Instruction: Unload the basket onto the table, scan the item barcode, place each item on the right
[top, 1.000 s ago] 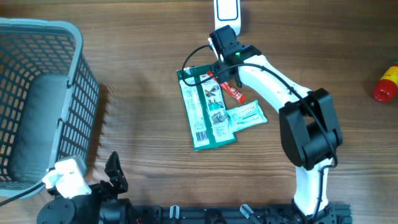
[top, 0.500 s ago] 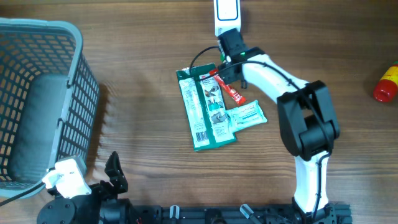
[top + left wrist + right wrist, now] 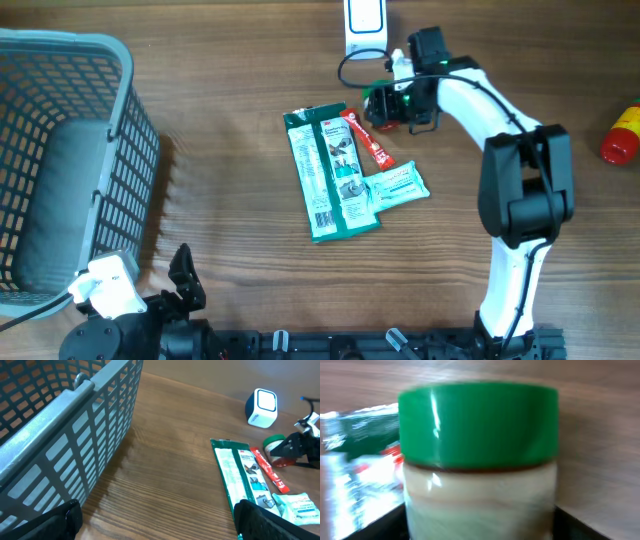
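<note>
A jar with a green lid and pale contents fills the right wrist view, between the two dark fingers of my right gripper, which is opening around it. From overhead the jar is on its side just below the white-and-blue scanner, with my right gripper around it. The left wrist view shows the jar to the right of the scanner. My left gripper stands open and holds nothing, high over the table's near left. No barcode shows on the jar.
A grey mesh basket fills the left side. A green flat packet, a red stick packet and a white-teal sachet lie mid-table. A red bottle lies at the right edge.
My right arm has shifted a little and turned its gripper just below the scanner. The green-lidded jar came with it and now shows sideways in its jaws. The left arm has not moved.
</note>
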Motion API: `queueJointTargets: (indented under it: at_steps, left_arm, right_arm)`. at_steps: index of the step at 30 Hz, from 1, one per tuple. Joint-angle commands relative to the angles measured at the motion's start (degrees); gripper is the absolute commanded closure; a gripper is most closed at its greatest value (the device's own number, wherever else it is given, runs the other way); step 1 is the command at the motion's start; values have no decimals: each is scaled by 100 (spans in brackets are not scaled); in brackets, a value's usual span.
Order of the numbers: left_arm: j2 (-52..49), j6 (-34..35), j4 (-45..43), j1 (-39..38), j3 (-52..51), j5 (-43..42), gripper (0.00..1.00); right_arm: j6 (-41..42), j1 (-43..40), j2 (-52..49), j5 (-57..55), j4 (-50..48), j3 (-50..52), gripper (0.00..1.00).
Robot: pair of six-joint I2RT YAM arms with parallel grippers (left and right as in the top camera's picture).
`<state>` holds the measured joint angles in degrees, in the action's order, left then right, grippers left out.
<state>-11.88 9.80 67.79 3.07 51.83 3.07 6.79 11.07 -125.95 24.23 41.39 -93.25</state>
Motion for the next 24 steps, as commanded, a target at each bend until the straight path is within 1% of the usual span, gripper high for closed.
queueJointTargets:
  at_steps: [1, 3, 7, 12, 18, 24]
  left_arm:
    - [26, 31, -11, -22, 7, -48, 0]
    - [26, 31, -11, -22, 7, -48, 0]
    - [26, 31, -11, -22, 7, -48, 0]
    - [26, 31, -11, -22, 7, -48, 0]
    - [26, 31, -11, -22, 7, -48, 0]
    - [26, 31, -11, -22, 7, -48, 0]
  right_arm:
    - [125, -223, 17, 1158, 273, -162, 0]
    - [155, -249, 17, 459, 398, -162, 0]
    - [699, -247, 17, -1244, 549, -162, 1]
    - [1012, -249, 17, -2374, 560, -162, 0]
    - [973, -247, 50, -2393, 568, -164, 0]
    - [994, -247, 387, -1628, 544, -164, 0]
